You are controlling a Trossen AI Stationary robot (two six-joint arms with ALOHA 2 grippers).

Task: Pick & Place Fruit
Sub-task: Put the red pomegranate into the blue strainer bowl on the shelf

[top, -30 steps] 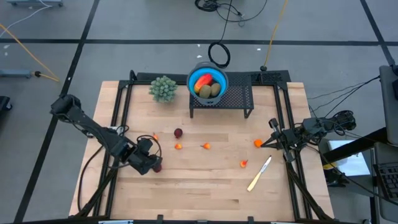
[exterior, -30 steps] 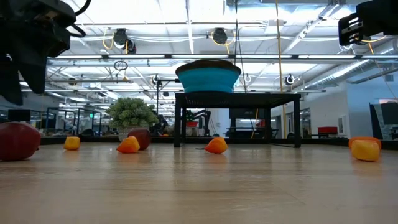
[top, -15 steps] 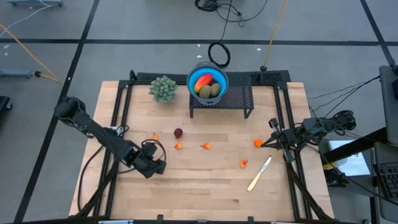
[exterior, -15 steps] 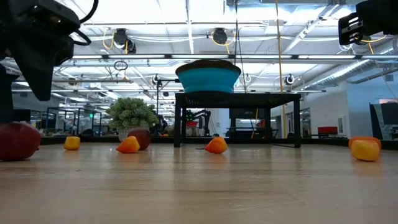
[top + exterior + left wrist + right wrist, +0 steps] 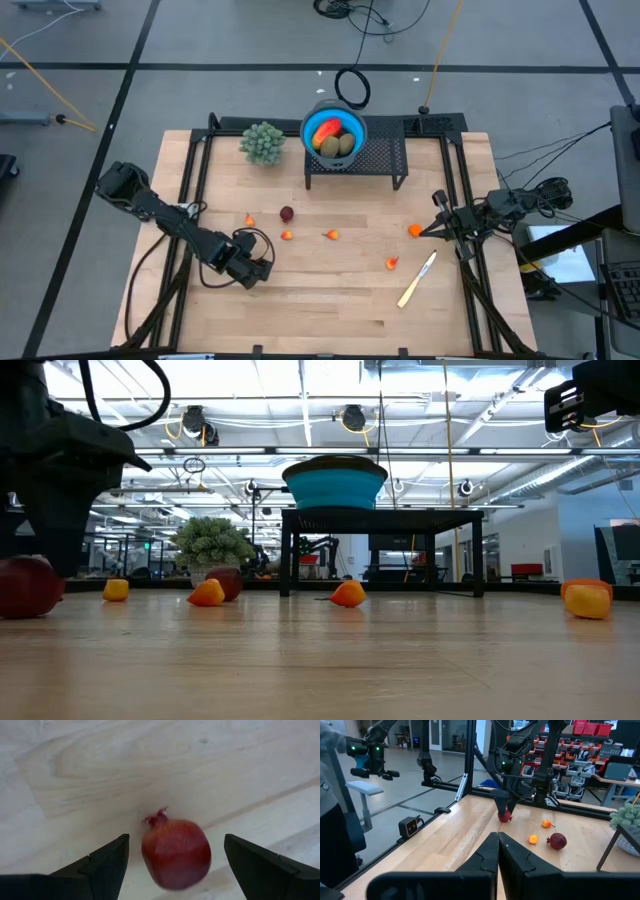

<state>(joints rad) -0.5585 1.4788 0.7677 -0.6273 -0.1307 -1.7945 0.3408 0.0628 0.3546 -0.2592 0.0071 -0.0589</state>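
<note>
Left gripper (image 5: 172, 865) (pointing straight down) straddles the pomegranate (image 5: 176, 852), spread wide.

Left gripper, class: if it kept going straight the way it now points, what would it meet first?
Most likely the dark red pomegranate lying on the wooden table. The left gripper points down at it, open fingers either side, not touching; the remaining gap is hard to judge.

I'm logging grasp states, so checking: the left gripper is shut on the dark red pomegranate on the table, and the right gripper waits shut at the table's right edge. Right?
Not quite. The left gripper is open: in the left wrist view its fingers stand apart on either side of the pomegranate, not touching it. The rest holds: the right gripper waits shut at the right edge.
</note>
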